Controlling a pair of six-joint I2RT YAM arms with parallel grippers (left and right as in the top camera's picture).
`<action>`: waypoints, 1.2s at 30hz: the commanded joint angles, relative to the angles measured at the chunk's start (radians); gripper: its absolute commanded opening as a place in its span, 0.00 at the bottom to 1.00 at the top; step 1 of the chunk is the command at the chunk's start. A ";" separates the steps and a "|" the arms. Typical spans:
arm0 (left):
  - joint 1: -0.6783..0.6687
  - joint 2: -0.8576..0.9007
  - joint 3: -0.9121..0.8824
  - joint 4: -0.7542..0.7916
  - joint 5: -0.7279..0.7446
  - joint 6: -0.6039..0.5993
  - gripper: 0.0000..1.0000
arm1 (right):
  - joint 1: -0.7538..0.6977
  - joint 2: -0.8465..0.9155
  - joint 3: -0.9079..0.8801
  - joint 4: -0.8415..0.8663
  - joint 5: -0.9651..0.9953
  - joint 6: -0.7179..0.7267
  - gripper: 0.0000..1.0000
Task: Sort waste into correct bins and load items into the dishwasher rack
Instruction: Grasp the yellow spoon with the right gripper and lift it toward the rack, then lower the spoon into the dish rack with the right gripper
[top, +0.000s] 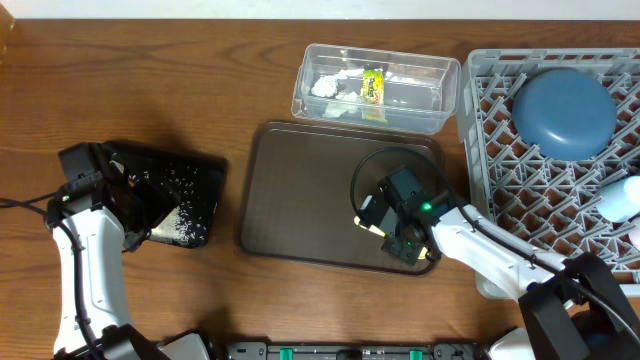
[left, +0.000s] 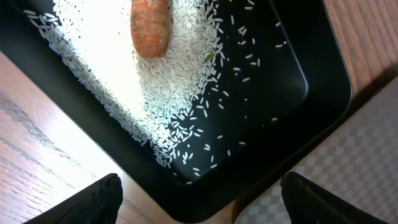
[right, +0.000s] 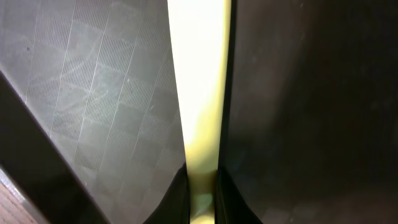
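The cream spoon (right: 200, 81) lies on the flat brown serving tray (top: 290, 200), and my right gripper (right: 202, 193) is shut on its handle; in the overhead view that gripper (top: 372, 222) sits at the tray's right side. My left gripper (left: 199, 208) hangs open over the near corner of the black tray (left: 280, 81), holding nothing. That tray (top: 205, 170) holds a heap of white rice (left: 106, 56) with the orange carrot piece (left: 151, 28) on it. The clear tub (top: 440, 95) contains crumpled white paper (top: 327, 86) and the yellow-green wrapper (top: 373, 83).
The light-grey dishwasher rack (top: 490, 120) fills the right side, with a round blue dish (top: 563, 110) upside down in it and a pale item (top: 622, 200) at its right edge. Bare wooden table (top: 150, 80) lies at the back left.
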 joint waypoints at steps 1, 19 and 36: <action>0.000 -0.005 0.011 -0.001 0.005 -0.005 0.84 | 0.018 0.013 0.047 -0.006 -0.011 0.007 0.01; 0.000 -0.005 0.011 0.000 0.005 -0.005 0.84 | -0.103 -0.030 0.339 -0.179 -0.007 0.404 0.01; 0.000 -0.005 0.011 -0.001 0.005 -0.005 0.84 | -0.510 -0.285 0.340 -0.334 0.000 0.478 0.01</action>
